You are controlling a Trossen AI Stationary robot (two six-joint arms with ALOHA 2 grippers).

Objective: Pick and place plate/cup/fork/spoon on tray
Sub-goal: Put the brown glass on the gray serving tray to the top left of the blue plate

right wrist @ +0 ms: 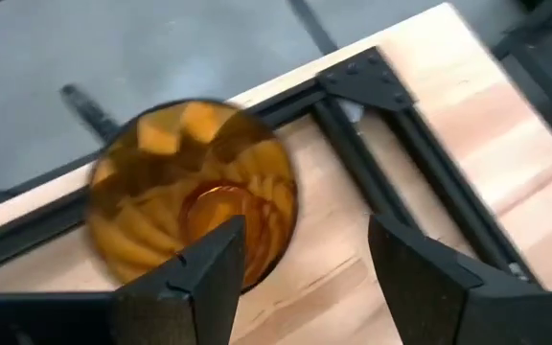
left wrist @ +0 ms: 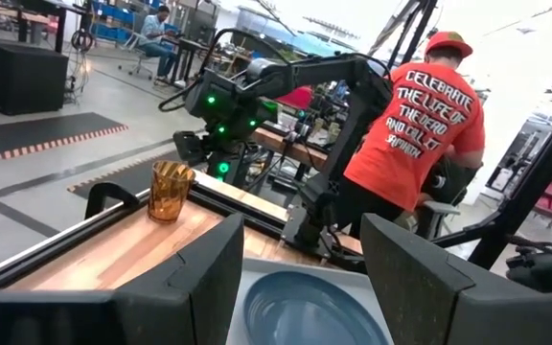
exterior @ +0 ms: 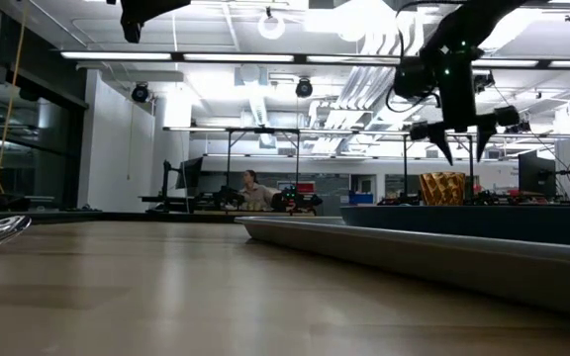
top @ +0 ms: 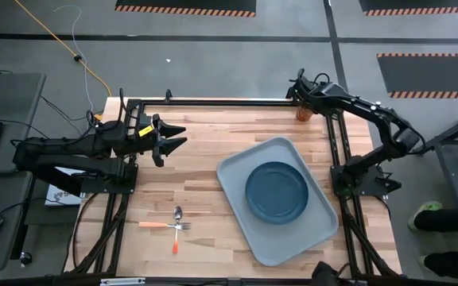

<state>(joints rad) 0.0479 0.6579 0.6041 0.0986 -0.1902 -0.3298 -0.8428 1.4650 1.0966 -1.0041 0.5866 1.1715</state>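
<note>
Right gripper (right wrist: 300,264) spread apart above cup (right wrist: 192,192) at table's far corner frame (right wrist: 372,81); plate (top: 277,191) on tray (top: 237,171) well in front; left gripper (top: 173,137) apart, idle.

I see an amber ribbed cup (right wrist: 192,206), a dark blue plate (top: 277,191) on a pale grey-blue tray (top: 237,171), an orange-handled fork (top: 176,238), and a light striped wooden desk (top: 205,151).

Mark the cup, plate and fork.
cup (left wrist: 170,191): left wrist view, its faceted side wall.
plate (top: 277,191): high view, middle of its flat well.
fork (top: 176,241): high view, its orange handle.
</note>
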